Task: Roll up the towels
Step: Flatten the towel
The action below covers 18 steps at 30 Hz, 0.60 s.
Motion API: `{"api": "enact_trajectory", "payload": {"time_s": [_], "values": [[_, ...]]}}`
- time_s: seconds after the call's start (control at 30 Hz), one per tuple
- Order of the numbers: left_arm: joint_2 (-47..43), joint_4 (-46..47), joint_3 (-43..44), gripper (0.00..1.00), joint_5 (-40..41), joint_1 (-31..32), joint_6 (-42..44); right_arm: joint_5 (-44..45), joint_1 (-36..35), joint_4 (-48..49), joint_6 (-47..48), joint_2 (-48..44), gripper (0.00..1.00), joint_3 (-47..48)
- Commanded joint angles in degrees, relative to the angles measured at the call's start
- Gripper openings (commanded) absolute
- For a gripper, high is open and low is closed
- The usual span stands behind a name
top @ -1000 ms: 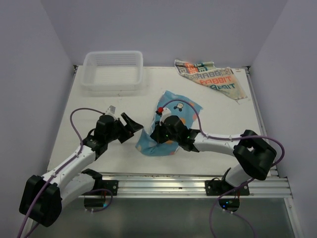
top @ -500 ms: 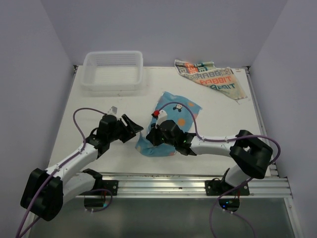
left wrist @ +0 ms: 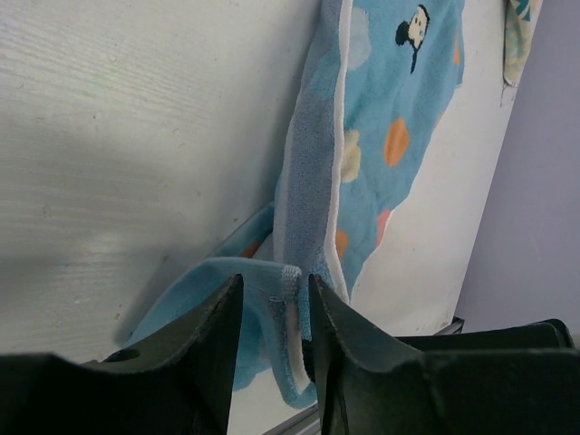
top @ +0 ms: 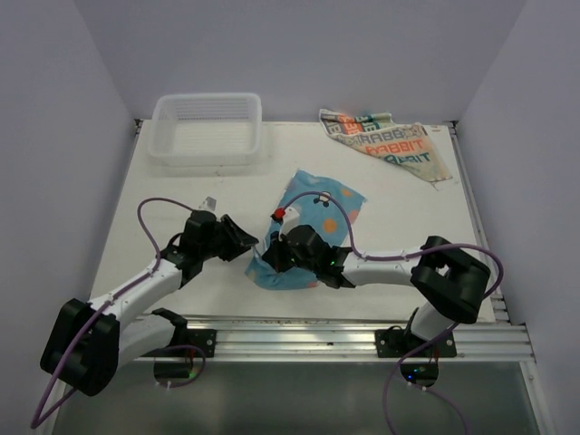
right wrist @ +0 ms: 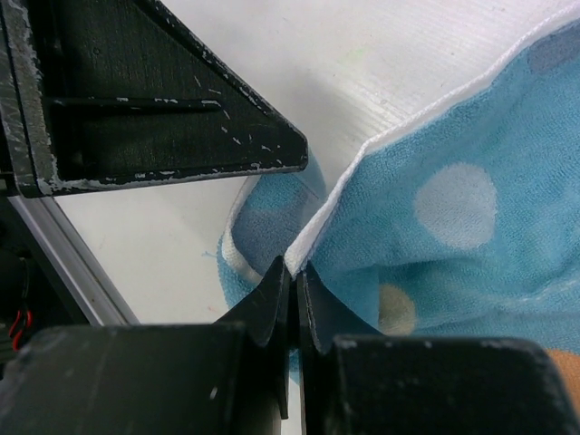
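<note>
The left claw has been drawn half-closed, not yet gripping, about the near hem of the blue polka-dot towel, which is pinched tight by the right claw, so rolling seems imminent.

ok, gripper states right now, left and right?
Left gripper: open, jaws apart around a corner of the blue polka-dot towel, not clamped.
Right gripper: shut on that towel's white edge.

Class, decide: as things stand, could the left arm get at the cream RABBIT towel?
Probably not: the cream towel lies at the far right corner, well beyond the left gripper, which sits at the blue towel beside the right gripper.
</note>
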<state>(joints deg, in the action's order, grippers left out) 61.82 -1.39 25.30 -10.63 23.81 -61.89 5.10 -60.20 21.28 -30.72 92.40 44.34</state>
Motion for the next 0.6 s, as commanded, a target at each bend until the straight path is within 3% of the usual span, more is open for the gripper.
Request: {"api": "enact_trajectory", "payload": {"time_s": [0.0,0.23,0.33,0.4,0.5,0.53,0.57], "values": [[-0.12,1.48,-0.86,0.38,0.88,0.44,1.51,1.84,-0.70,3.51,-0.57,0.59,0.00,0.31],[1.02,2.00,-2.27,0.18,0.70,0.44,2.21,2.63,-0.97,4.30,-0.66,0.41,0.00,-0.30],[1.72,2.71,-2.36,0.00,0.35,0.44,2.47,2.63,-0.97,4.39,-0.66,0.59,0.00,-0.39],[1.99,2.18,-1.84,0.00,0.53,0.45,3.44,2.37,-1.14,4.04,-0.57,0.85,0.00,-0.04],[1.02,-2.35,0.79,0.00,3.32,0.44,5.90,2.98,-1.14,3.07,-0.74,-0.37,0.14,-0.56],[-0.72,-3.52,1.50,0.00,4.47,0.44,6.77,4.20,-1.14,2.63,-0.83,-1.25,0.28,-0.92],[-1.87,-4.58,2.03,0.00,5.61,0.53,7.13,5.08,-0.97,1.50,-1.18,-2.21,0.32,-0.66]]}}
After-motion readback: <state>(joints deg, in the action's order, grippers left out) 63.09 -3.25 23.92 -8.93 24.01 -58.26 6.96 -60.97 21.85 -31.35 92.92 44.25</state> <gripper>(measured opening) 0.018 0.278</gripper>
